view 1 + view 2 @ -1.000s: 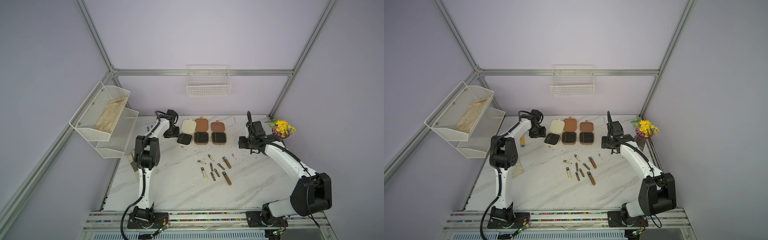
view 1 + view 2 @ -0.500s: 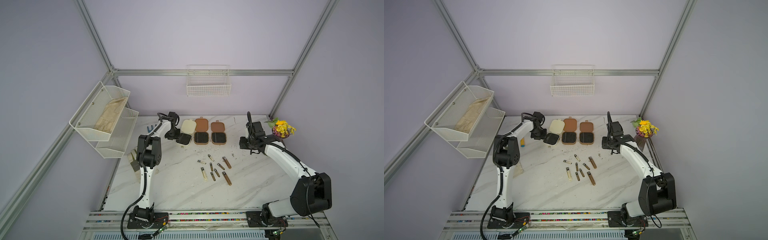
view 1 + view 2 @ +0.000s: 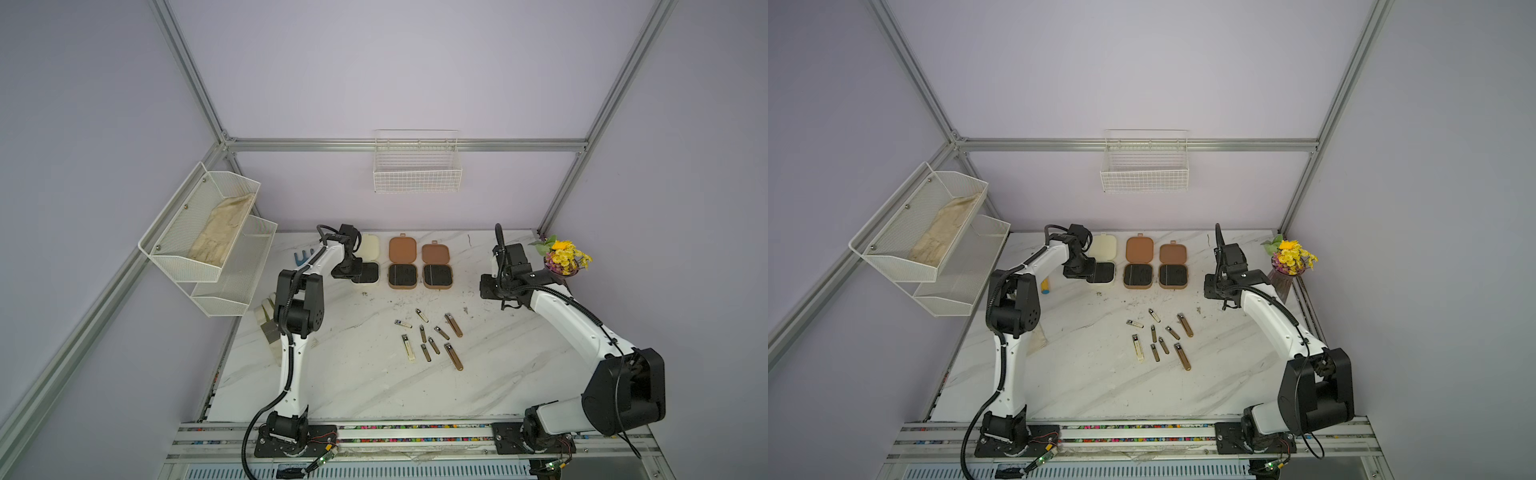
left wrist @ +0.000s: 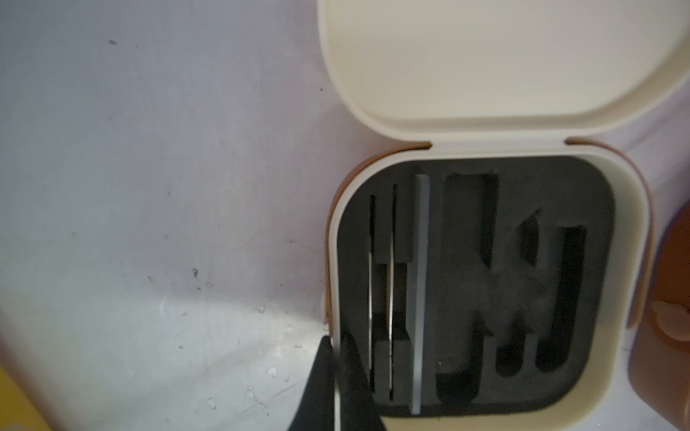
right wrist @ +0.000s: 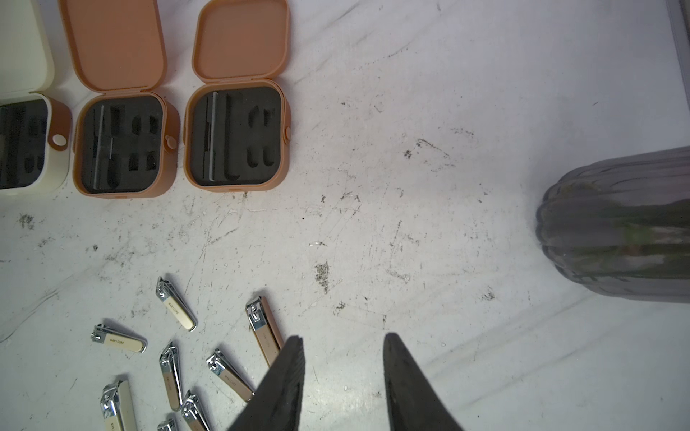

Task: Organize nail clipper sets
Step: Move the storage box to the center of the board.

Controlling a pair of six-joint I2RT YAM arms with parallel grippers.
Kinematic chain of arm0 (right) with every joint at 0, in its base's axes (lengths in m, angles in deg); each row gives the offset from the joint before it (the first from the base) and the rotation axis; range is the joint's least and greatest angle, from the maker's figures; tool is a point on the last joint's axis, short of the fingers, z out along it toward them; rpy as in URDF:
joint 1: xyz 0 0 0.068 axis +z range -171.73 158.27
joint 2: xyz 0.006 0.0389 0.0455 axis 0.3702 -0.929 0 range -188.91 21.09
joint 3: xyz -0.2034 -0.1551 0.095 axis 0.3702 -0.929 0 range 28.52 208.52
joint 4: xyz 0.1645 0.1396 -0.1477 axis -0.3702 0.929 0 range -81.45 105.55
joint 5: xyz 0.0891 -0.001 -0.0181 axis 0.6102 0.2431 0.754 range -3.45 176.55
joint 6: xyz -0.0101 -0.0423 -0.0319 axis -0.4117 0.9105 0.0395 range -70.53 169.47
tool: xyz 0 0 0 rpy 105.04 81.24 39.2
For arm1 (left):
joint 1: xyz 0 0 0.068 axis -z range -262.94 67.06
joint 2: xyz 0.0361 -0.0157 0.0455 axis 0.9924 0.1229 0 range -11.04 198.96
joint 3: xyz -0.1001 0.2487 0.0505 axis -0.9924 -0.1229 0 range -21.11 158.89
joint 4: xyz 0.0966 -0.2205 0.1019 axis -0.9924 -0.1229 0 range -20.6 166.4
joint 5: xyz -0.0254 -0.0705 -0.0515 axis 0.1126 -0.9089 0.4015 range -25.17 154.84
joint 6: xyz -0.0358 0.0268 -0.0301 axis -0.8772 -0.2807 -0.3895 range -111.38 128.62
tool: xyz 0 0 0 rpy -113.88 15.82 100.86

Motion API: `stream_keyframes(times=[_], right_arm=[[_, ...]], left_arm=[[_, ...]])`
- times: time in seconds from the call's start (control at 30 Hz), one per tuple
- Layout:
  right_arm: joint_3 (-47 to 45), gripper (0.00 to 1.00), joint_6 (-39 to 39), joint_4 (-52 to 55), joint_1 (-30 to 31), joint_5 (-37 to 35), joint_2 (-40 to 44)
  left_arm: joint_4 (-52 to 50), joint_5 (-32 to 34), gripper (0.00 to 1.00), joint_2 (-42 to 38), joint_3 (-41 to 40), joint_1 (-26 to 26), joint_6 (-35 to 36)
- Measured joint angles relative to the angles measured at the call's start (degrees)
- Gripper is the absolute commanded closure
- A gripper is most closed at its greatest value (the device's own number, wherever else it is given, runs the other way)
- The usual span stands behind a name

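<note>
In both top views three cases lie open in a row at the back of the tabletop (image 3: 353, 374): the cream case (image 3: 370, 248) leftmost, then two brown cases (image 3: 402, 274). The clippers (image 3: 453, 325) lie loose mid-tabletop, well apart from the cases. The left end effector (image 3: 352, 272) is at the cream case's left edge. The right end effector (image 3: 486, 287) hovers off to the right of the brown cases.

In the left wrist view the left end effector (image 4: 337, 337) is closed to a sliver astride the cream case (image 4: 485, 74) wall, apparently pinching it. The foam (image 4: 466, 280) slots for clippers are empty. That grip looks meant to shift the case, so it should hold steady while dragging it.

In the right wrist view the right end effector (image 5: 343, 337) is partly open and holds nothing. It hangs just beside the nearest of the clippers (image 5: 175, 304), with a vase (image 5: 616, 224) at the far side. It would do best to pick an outlying clipper, turn its jaws across the narrow body, and match cream handles to the cream case.
</note>
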Motion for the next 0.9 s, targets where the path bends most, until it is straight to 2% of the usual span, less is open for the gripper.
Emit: stream_keyframes(times=[0.2, 0.4, 0.63, 0.8, 0.9], right_arm=[[0.00, 0.62, 0.26, 0.57, 0.00, 1.75, 1.42], [0.02, 0.62, 1.22, 1.53, 0.24, 4.98, 2.36], [-0.72, 0.62, 1.79, 0.94, 1.75, 9.05, 6.08], [-3.52, 0.62, 1.77, 0.68, 3.65, 11.04, 7.08], [-5.09, 0.62, 1.75, 0.66, 4.66, 11.56, 7.10]], left_arm=[[1.18, 3.06, 1.00, -6.54, -10.45, 0.85, -1.66], [0.28, 5.22, 1.00, -15.43, -22.36, 3.89, -7.19], [-1.66, 6.56, 1.00, -26.32, -36.41, 13.38, -20.35], [-1.84, 7.89, 1.00, -28.70, -43.28, 19.04, -29.40], [-1.60, 8.74, 0.86, -30.23, -45.48, 21.09, -33.55]])
